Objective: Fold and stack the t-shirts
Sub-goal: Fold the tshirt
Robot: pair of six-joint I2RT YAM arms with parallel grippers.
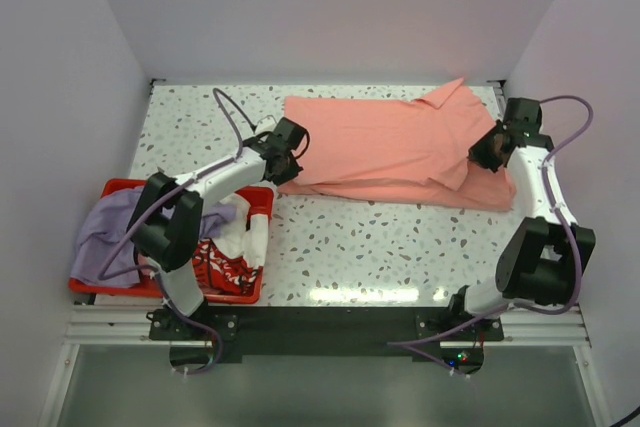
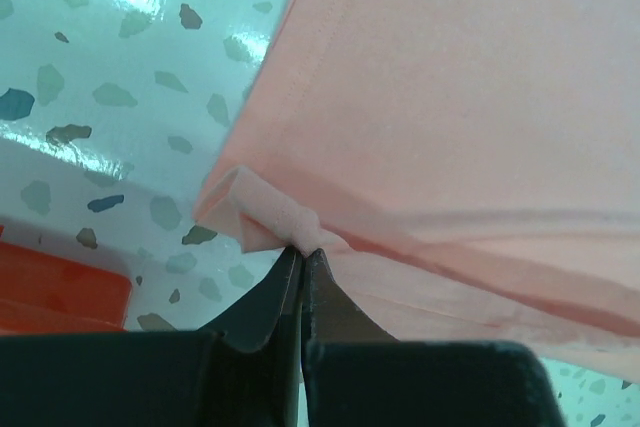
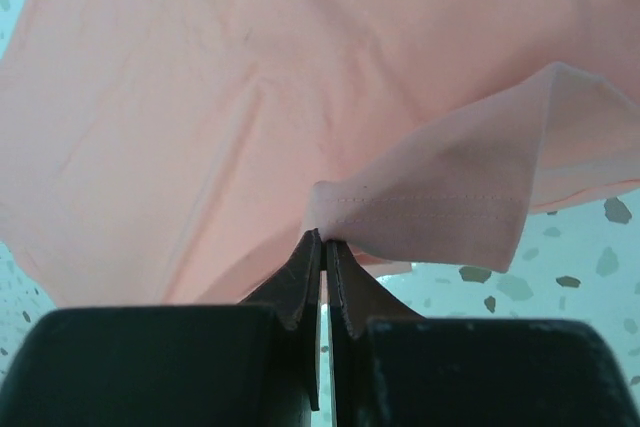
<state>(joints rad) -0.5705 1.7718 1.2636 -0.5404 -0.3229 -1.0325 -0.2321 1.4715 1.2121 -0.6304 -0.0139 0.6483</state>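
Note:
The salmon-pink t-shirt (image 1: pixel 385 147) lies spread across the far half of the table, partly folded lengthwise. My left gripper (image 1: pixel 283 159) is shut on its left near corner; the left wrist view shows the pinched cloth (image 2: pixel 270 212) bunched at my gripper's (image 2: pixel 303 250) tips. My right gripper (image 1: pixel 487 152) is shut on the shirt's right end; the right wrist view shows a hemmed flap (image 3: pixel 440 202) held at my gripper's (image 3: pixel 324 238) tips. The lavender-purple t-shirt (image 1: pixel 110 227) and the white t-shirt with red print (image 1: pixel 232 252) lie in the crate.
A red plastic crate (image 1: pixel 262 205) sits at the near left of the speckled table (image 1: pixel 370 247), beside the left arm. White walls close in the back and both sides.

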